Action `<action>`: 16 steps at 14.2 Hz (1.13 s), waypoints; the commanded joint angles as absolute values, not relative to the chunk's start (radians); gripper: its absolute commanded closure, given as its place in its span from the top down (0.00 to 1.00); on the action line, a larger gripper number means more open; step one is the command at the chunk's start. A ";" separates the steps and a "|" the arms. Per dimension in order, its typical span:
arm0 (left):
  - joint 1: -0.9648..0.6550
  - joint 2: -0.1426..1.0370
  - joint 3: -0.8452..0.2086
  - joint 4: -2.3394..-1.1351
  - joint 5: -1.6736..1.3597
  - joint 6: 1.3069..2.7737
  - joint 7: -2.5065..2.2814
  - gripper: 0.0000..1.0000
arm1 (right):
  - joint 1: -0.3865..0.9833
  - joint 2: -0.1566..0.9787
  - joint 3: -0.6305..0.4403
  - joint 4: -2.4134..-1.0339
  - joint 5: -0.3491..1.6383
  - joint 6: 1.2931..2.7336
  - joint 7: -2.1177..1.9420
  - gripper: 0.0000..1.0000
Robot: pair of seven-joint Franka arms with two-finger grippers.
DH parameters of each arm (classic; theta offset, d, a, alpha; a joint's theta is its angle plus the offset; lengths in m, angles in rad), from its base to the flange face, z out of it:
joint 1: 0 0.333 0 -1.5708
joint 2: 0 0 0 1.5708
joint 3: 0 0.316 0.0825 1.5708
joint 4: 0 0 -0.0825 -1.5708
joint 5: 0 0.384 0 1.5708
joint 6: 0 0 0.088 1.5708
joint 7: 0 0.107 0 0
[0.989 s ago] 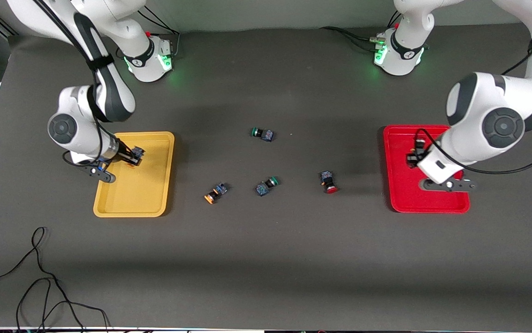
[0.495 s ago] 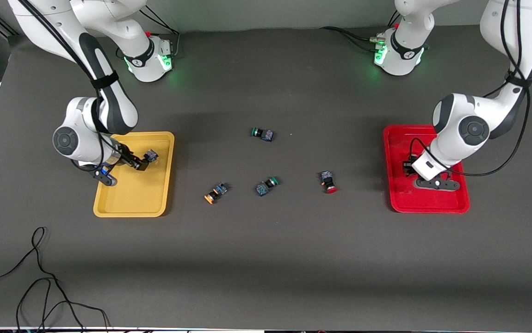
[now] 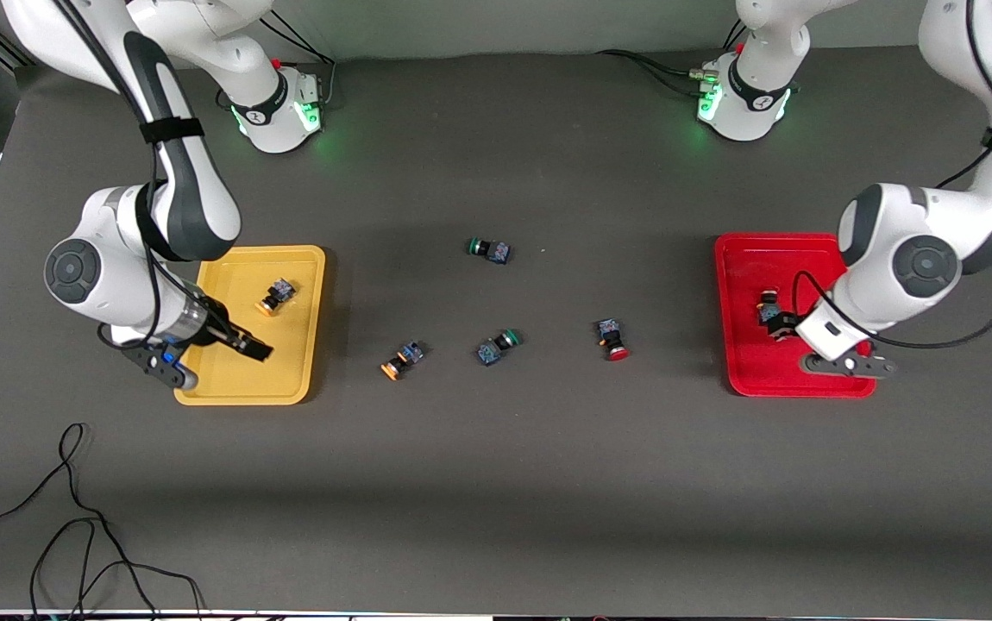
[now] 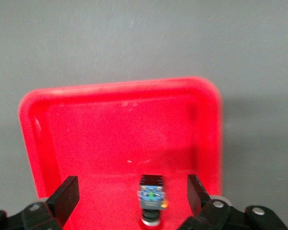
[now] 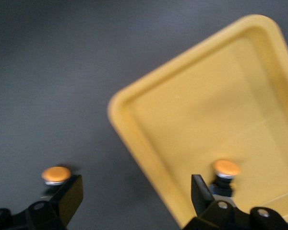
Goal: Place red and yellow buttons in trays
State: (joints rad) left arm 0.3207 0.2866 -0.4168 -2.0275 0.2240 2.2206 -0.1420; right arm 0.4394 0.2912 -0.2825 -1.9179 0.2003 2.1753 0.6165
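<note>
The right gripper hung with fingers spread and empty over the yellow tray, where one yellow button lay released. The left gripper hung agape over the red tray, a red button resting inside. Between the trays lay another yellow button and another red button.

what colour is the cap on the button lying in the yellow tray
Orange-yellow, on the button in the yellow tray; the right wrist view shows the cap best.
</note>
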 commanded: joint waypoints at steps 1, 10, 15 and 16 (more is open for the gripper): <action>0.206 0.290 -0.414 -1.948 0.175 2.157 -0.259 1.00 | 0.449 0.484 -0.180 -1.691 0.238 2.155 0.833 1.00; -0.147 0.518 -0.413 -1.827 0.186 2.281 -0.854 1.00 | 0.548 0.741 -0.084 -1.609 0.225 2.339 1.177 1.00; -0.183 0.640 -0.405 -1.827 0.259 2.353 -0.985 0.99 | 0.548 0.723 -0.086 -1.667 0.222 2.329 1.175 1.00; -0.190 0.647 -0.405 -1.828 0.262 2.352 -0.986 0.91 | 0.549 0.723 -0.086 -1.672 0.222 2.327 1.175 1.00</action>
